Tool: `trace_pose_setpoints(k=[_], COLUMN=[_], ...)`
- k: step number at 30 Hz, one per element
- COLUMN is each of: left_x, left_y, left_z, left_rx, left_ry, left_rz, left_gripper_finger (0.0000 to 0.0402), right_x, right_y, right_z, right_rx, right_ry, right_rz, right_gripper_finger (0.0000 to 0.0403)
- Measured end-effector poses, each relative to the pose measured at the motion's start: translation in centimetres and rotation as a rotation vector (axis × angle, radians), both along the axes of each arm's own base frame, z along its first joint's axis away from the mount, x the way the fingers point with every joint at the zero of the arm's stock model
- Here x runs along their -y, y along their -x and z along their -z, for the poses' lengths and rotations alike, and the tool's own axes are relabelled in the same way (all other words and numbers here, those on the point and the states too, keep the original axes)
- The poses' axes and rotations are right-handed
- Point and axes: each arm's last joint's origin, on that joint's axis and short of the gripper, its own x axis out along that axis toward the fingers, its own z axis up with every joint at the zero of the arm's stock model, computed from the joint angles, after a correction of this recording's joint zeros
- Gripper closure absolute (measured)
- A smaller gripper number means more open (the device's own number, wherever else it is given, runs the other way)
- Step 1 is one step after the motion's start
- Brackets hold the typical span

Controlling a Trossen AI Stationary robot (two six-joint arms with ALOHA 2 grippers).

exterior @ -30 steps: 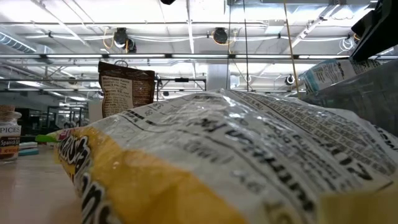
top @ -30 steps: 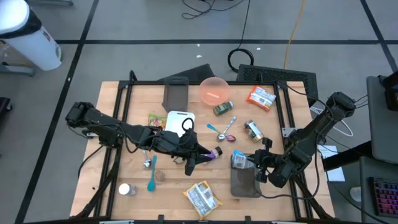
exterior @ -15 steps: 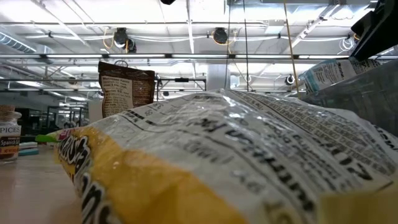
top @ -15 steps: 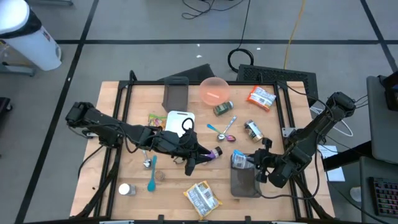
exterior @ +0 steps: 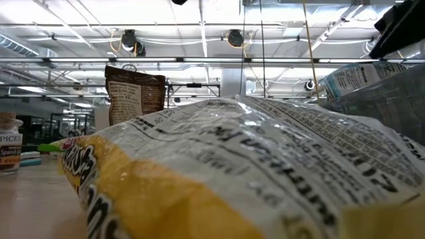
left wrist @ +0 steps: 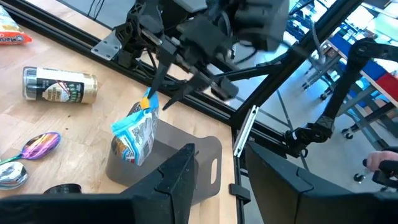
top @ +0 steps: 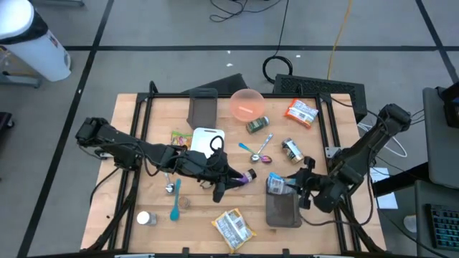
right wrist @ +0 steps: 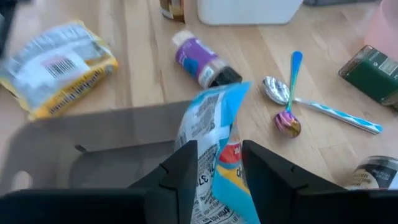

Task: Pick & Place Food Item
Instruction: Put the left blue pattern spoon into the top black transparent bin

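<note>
Over a dozen odds and ends crowd my wooden bench (top: 150, 143) over grey floor. The blue snack bag (top: 275, 184) stands in the grey tray (top: 283, 209) at five o'clock; my right claw (top: 300, 185) has parted and backed off. Left claw (top: 228, 183): can't tell.

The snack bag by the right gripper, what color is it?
The snack bag is mostly bright blue, with white printing and some red, seen best in the right wrist view.

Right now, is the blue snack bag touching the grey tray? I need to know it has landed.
Touching. The left wrist view shows the blue snack bag standing with its bottom edge on the grey tray, below the right gripper.
</note>
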Motion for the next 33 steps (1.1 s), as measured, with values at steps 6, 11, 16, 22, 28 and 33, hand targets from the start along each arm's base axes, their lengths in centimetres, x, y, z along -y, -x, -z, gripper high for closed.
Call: trace_pose_setpoints(k=[6, 11, 16, 22, 28, 33], left_x=[-1.0, -2.5, -4.5, -6.9, -9.2, -11.0], left_y=[-0.1, 0.1, 1.0, 2.7, 5.2, 8.0], left_z=[-0.3, -1.1, -2.6, -4.2, -5.5, -7.0], left_rx=[-0.005, 0.005, 0.047, 0.064, 0.034, 0.062], left_ry=[0.063, 0.105, 0.094, 0.024, -0.050, -0.148], left_rz=[0.084, 0.126, 0.135, 0.096, 0.043, 0.003], left_gripper_finger=[0.0252, 0.0252, 0.0252, 0.0252, 0.0252, 0.0252], right_x=[1.1, 2.4, 3.9, 5.7, 7.3, 8.6], right_y=[0.9, 1.3, 1.5, 1.2, 0.3, -0.6], right_z=[-2.9, -5.8, -8.2, -10.0, -11.9, -13.7], right_rx=[0.158, 0.347, 0.518, 0.662, 0.833, 1.003], right_ry=[-0.134, -0.203, -0.219, -0.166, -0.088, -0.049], right_rz=[-0.017, -0.054, -0.049, 0.008, 0.115, 0.211], right_gripper_finger=[0.0284, 0.0282, 0.0286, 0.0288, 0.0289, 0.0292])
